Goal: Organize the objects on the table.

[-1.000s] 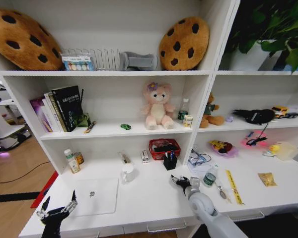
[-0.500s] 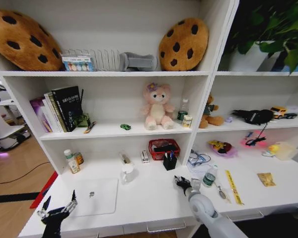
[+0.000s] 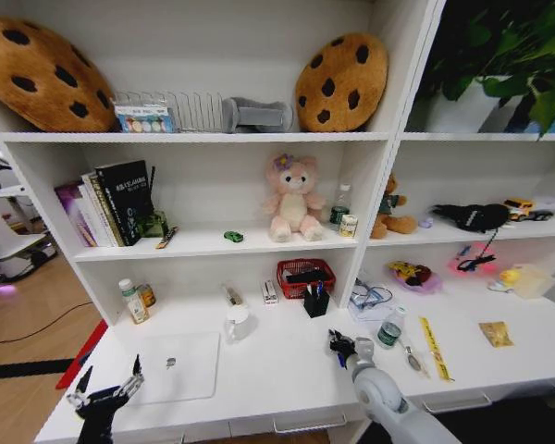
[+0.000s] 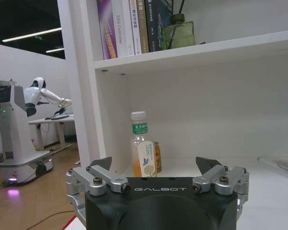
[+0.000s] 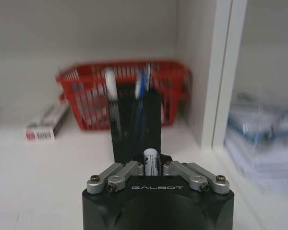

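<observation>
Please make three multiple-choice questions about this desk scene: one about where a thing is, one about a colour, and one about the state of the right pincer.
1. Where does the laptop lie?
A. on the desk, near the left pincer
B. in the red basket
C. on the top shelf

2. What colour is the basket behind the pen holder?
A. blue
B. red
C. yellow

3. What is the state of the right pincer?
A. wide open and empty
B. shut on a pen
C. shut on a bottle

Answers:
1. A: the head view shows it flat on the desk by the left pincer.
2. B: its mesh is red.
3. B: its fingers close on a pen.
</observation>
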Controlling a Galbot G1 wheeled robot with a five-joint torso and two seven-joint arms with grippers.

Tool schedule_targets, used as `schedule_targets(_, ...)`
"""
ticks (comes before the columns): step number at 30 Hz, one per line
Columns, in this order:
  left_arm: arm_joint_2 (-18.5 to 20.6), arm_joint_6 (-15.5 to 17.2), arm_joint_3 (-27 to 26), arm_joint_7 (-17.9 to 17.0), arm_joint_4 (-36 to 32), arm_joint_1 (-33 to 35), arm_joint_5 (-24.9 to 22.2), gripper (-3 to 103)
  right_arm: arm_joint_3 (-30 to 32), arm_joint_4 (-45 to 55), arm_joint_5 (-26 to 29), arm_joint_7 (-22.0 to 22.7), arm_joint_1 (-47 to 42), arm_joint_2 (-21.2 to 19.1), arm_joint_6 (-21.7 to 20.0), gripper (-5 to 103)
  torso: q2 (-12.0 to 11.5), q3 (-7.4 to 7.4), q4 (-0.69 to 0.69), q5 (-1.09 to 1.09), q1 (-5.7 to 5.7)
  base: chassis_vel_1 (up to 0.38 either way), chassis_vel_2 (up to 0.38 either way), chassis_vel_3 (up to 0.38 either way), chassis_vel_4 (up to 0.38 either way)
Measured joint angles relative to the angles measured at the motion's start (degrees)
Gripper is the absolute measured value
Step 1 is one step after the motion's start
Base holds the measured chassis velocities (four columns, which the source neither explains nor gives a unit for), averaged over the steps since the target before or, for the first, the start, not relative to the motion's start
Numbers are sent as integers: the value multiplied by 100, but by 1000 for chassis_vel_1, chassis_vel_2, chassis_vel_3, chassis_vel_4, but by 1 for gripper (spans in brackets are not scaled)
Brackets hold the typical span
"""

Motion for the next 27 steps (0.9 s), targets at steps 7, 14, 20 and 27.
schedule_targets(7, -13, 0, 27, 1, 23, 6, 51, 98, 56, -136, -764, -778, 527, -63, 1235, 13, 2, -3, -1, -9, 0, 0, 0, 0, 0)
schedule_targets(14, -4, 0, 34, 3, 32, 12, 65, 99, -119, -934, -1028, -1251, 1241, 39, 2062, 13, 4, -4, -2, -8, 0, 0, 0, 0, 0)
schedule_targets(20, 2, 0, 22, 3, 33, 27, 59, 99, -279, -1565, -1340, -1310, 1650, 129, 2369, 13, 4, -4, -2, -8, 0, 0, 0, 0, 0)
schedule_targets(27, -56, -26, 59, 11, 91, 50, 140, 99, -448, -2038, -1490, -1284, 2092, 306, 2634, 13, 5, -4, -2, -9, 0, 0, 0, 0, 0)
